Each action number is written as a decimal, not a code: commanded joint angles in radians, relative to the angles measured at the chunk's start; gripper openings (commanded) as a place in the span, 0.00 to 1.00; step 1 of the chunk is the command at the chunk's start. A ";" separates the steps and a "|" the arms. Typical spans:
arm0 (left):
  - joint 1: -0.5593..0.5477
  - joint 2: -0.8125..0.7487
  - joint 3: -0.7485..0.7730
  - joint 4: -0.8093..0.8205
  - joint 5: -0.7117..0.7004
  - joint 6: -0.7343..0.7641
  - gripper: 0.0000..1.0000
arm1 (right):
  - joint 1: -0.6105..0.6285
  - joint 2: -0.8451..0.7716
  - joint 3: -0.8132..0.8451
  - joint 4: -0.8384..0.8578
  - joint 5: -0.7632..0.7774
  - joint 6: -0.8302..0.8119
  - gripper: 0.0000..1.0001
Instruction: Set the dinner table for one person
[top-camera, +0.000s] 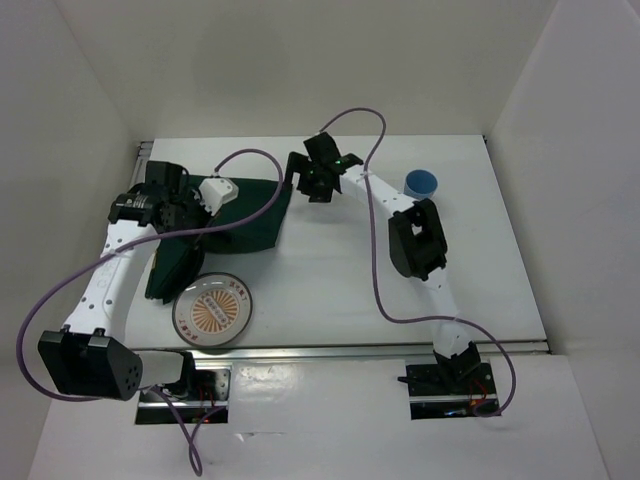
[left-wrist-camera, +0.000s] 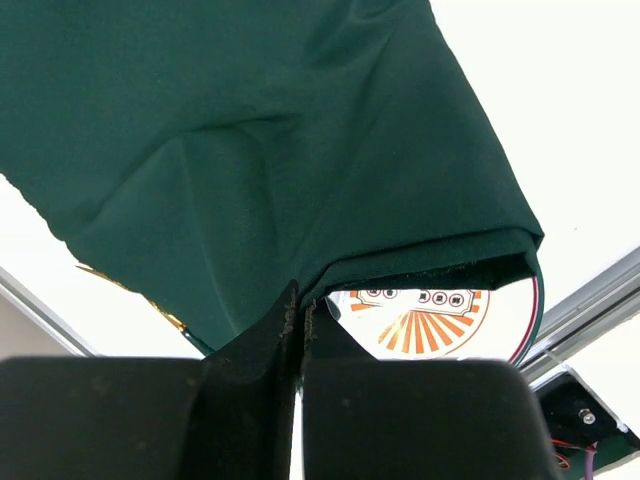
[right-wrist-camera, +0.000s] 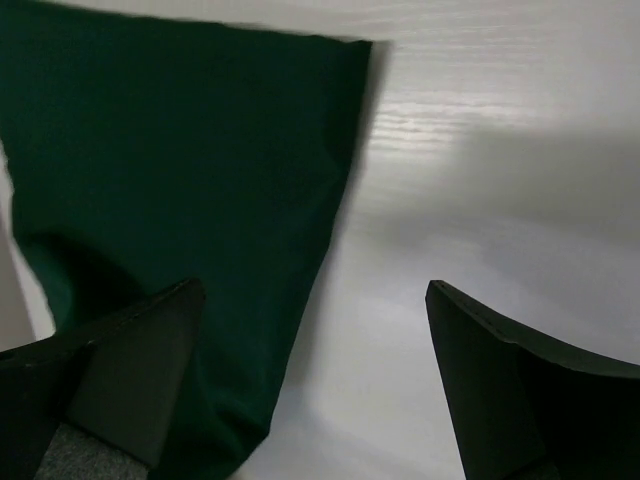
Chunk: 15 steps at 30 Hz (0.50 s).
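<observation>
Green cloth mat (left-wrist-camera: 250, 150), dark and rumpled, lies at the left of the flat white dinner table (top-camera: 330, 270). The left wrist view shows the left gripper (left-wrist-camera: 298, 310) pinched on its edge, the cloth hiding part of a round orange-rayed plate (left-wrist-camera: 440, 322). The right gripper (right-wrist-camera: 312, 290) gapes wide, holding nothing.

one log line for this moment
left gripper: shut on cloth | right gripper: open, over cloth edge | plate: near cloth | cup: apart, upright

Rumpled dark green cloth (top-camera: 250, 218) just beside an orange-rayed round plate (top-camera: 213, 310), blue cup (top-camera: 421, 183) well apart.
</observation>
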 joint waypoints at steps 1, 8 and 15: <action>0.003 -0.041 0.000 -0.006 0.040 -0.004 0.00 | 0.016 0.092 0.106 0.003 0.062 0.096 1.00; -0.006 -0.041 0.009 -0.024 0.049 -0.024 0.00 | 0.034 0.257 0.232 0.082 0.114 0.136 1.00; -0.015 -0.068 0.020 -0.073 0.092 -0.024 0.00 | 0.046 0.339 0.232 0.127 0.095 0.276 0.93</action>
